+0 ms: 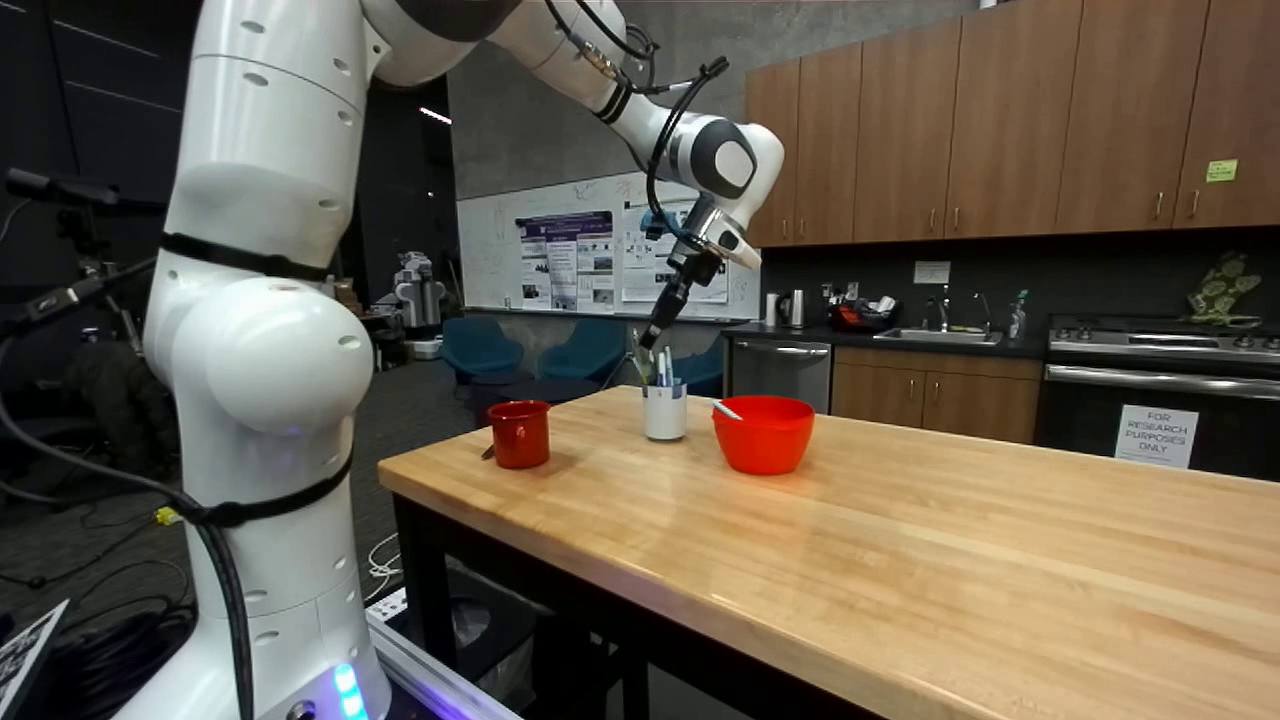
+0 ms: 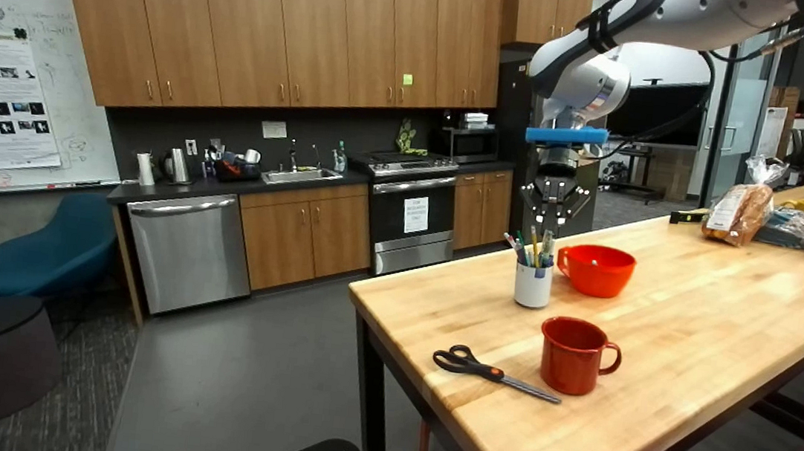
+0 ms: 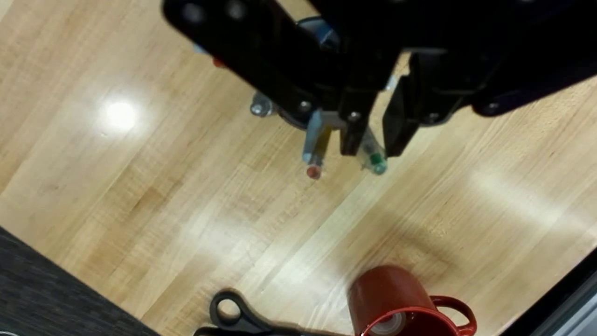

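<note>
**Site Classification: Research Laboratory with Kitchen Area**

We classify this site as a robotics research laboratory containing a kitchen area. The laboratory function we read from three items: a white robot arm [image 1: 260,240] standing beside a wooden table [image 1: 900,530], a whiteboard [image 1: 488,260] carrying printed posters [image 1: 567,262], and a notice [image 1: 1157,435] on the stove [image 2: 388,216] marked "FOR RESEARCH PURPOSES ONLY". The kitchen function we read from wood-faced wall cabinets [image 1: 1010,130], a sink [image 2: 300,176], a stainless dishwasher [image 2: 189,255] and a microwave [image 2: 472,144], set in one run. We also note a teal chair [image 2: 56,249], a concrete wall [image 1: 530,140], a large dark screen [image 2: 653,106] and a glass door [image 2: 746,112], more usual in a workplace than a home.
</note>
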You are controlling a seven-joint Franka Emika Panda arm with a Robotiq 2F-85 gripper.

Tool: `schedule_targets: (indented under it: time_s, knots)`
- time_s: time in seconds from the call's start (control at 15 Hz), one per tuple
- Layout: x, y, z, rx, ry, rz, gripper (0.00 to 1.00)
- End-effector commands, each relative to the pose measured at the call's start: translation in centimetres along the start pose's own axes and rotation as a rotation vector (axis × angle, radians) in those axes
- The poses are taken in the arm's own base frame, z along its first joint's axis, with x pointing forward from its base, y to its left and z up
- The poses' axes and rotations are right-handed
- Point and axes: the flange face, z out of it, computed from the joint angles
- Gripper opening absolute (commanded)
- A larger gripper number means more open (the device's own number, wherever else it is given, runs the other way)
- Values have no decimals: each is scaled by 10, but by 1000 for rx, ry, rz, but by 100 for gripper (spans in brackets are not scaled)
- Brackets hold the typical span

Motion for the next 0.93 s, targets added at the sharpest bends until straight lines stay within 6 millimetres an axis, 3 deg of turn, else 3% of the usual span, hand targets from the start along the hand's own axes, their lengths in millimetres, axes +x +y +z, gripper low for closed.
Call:
schedule_targets:
  time_s: [0.0,0.27,0.53,0.73,0.87]
  knots:
    - [3,2,-1,-14,28,12,46]
    - [-3,10,-21,20,115,-9,72]
    - [-3,31,-47,72,234,26,99]
    - [1,49,-57,96,320,68,100]
    - [5,58,-53,102,389,83,100]
